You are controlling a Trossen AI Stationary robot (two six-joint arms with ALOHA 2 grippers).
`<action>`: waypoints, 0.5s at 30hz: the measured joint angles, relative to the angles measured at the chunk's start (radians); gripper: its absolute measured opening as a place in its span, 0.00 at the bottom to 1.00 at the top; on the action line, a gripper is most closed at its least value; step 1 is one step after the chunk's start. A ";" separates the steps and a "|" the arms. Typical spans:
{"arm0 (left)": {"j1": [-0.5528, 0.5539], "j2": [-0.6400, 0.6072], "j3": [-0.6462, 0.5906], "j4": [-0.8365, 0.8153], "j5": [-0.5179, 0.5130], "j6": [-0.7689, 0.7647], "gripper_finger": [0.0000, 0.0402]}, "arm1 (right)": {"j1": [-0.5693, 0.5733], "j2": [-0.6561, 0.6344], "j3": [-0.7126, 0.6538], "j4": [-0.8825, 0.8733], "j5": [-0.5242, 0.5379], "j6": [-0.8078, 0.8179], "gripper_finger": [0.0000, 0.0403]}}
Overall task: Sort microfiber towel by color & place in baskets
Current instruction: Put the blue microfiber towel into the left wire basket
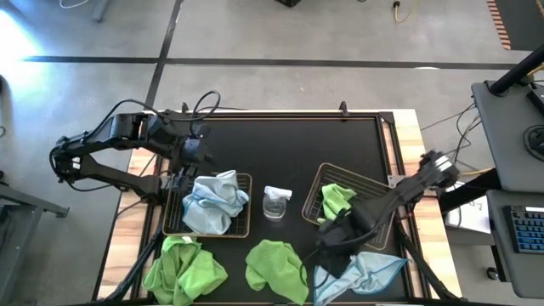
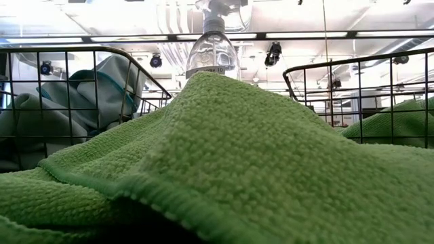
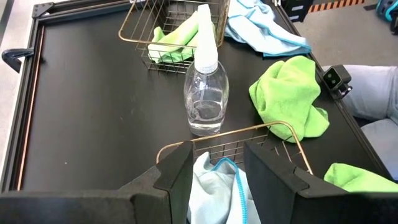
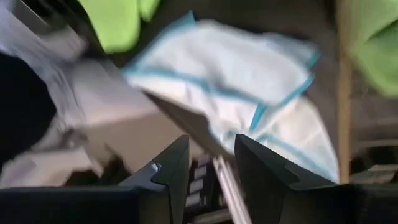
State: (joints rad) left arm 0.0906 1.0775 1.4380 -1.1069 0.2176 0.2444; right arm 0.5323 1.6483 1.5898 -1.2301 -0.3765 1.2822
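The left basket (image 1: 245, 183) holds pale blue towels (image 1: 212, 204). My left gripper (image 1: 183, 180) (image 3: 214, 177) is open over that basket, with nothing between its fingers. The right basket (image 1: 374, 185) holds one lime green towel (image 1: 336, 201). My right gripper (image 1: 333, 255) (image 4: 211, 165) is open above the table's near edge, beside a pale blue towel (image 1: 370, 272) (image 4: 242, 81) lying there. Two more green towels (image 1: 183, 268) (image 1: 276, 268) lie on the table near its near edge. My left gripper has its open fingers (image 3: 180, 177) over a teal-edged fold of pale blue towel (image 3: 233, 186) that lies in the left basket. It comes slanting down from the table's left. I cannot tell whether the fingers touch the cloth.
A clear spray bottle (image 1: 276, 202) (image 3: 205, 93) stands upright between the two baskets. The far quarter of the black table (image 1: 280, 144) is bare. A green towel (image 2: 237, 156) fills the low view's foreground, with the bottle (image 2: 211, 47) behind it. A small camera (image 3: 336, 78) sits at the near edge.
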 joint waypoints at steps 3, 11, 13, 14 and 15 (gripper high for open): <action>0.000 0.000 0.000 0.000 0.000 -0.013 0.32 | 0.001 0.060 0.000 0.002 -0.093 -0.011 0.30; 0.000 0.000 0.000 -0.001 0.000 -0.025 0.32 | 0.027 0.139 0.000 0.017 -0.136 -0.100 0.27; 0.000 0.000 0.000 -0.001 0.001 -0.028 0.32 | 0.038 0.148 0.000 0.018 -0.135 -0.127 0.26; 0.000 0.000 0.000 -0.001 0.001 -0.029 0.32 | 0.045 0.153 0.000 0.018 -0.134 -0.144 0.26; 0.000 0.000 0.000 -0.001 0.001 -0.030 0.32 | 0.052 0.155 0.000 0.017 -0.125 -0.161 0.25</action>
State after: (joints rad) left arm 0.0907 1.0775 1.4380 -1.1080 0.2184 0.2141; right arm 0.5845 1.8030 1.5894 -1.2132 -0.5019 1.1211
